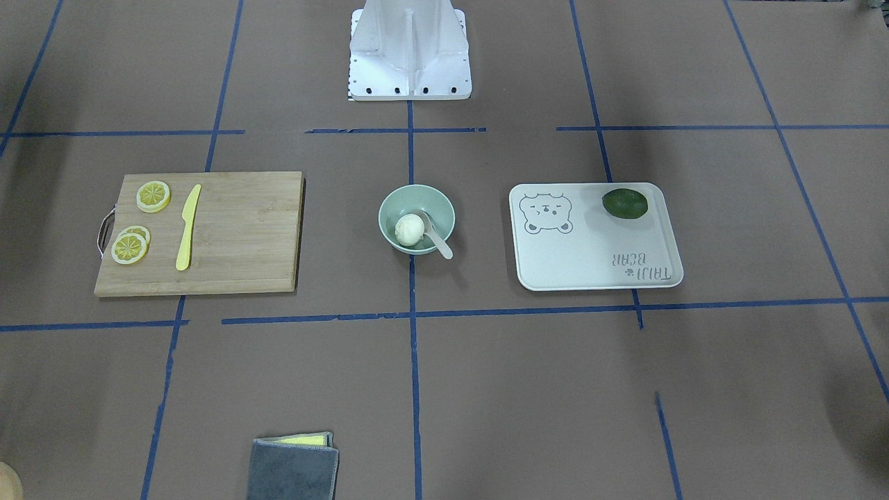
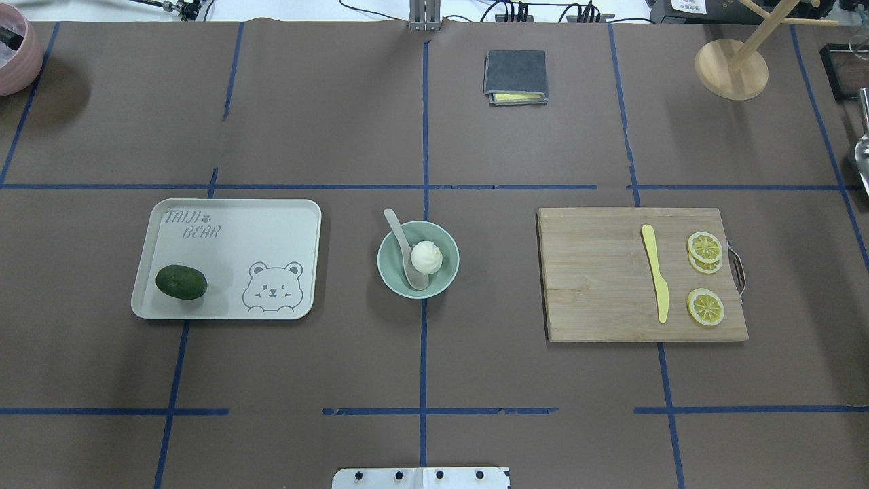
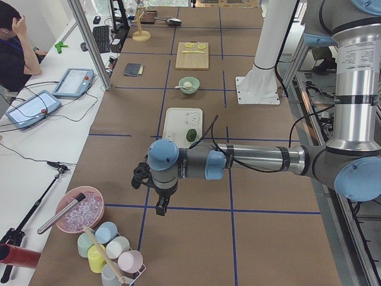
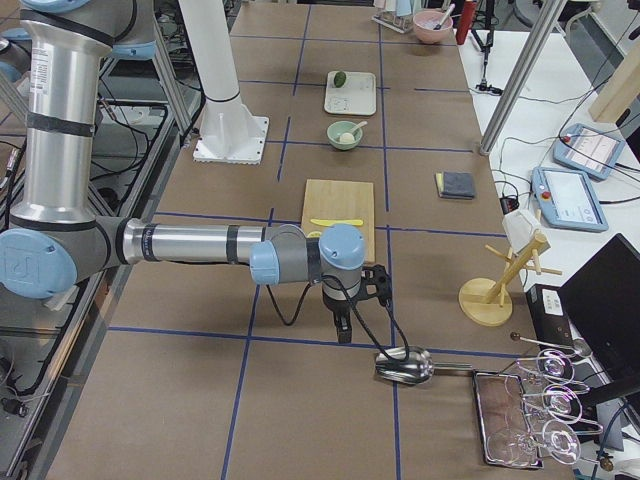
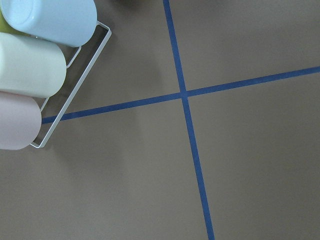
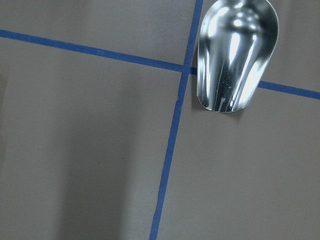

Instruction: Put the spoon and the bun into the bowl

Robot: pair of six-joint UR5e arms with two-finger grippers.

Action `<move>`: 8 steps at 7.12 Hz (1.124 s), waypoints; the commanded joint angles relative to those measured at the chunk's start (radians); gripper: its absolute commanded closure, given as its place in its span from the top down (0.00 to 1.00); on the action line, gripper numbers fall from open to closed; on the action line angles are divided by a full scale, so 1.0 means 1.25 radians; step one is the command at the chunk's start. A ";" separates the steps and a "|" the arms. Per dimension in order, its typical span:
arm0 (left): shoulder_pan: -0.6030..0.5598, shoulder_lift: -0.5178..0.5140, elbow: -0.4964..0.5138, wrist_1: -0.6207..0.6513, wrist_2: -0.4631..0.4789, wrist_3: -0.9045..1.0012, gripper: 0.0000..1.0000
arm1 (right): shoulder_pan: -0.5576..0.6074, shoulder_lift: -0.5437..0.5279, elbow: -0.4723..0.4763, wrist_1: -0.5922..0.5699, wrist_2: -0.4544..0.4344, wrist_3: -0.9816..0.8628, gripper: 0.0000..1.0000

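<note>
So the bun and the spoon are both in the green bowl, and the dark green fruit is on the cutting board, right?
Not quite. The bun and spoon are in the bowl, but the dark green fruit lies on the white bear tray, not the cutting board, as the overhead exterior view shows.

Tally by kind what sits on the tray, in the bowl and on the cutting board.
Lemon slices: 3
Bun: 1
Green fruit: 1
Spoon: 1
Knife: 1
Total: 7
</note>
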 commanded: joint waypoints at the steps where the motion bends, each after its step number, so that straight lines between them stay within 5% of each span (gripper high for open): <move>1: 0.000 0.000 0.000 0.000 0.000 -0.001 1.00 | 0.000 0.000 -0.001 0.000 0.000 0.001 1.00; 8: 0.000 0.021 0.011 0.000 0.002 -0.002 1.00 | 0.000 0.010 0.011 0.004 0.002 -0.003 1.00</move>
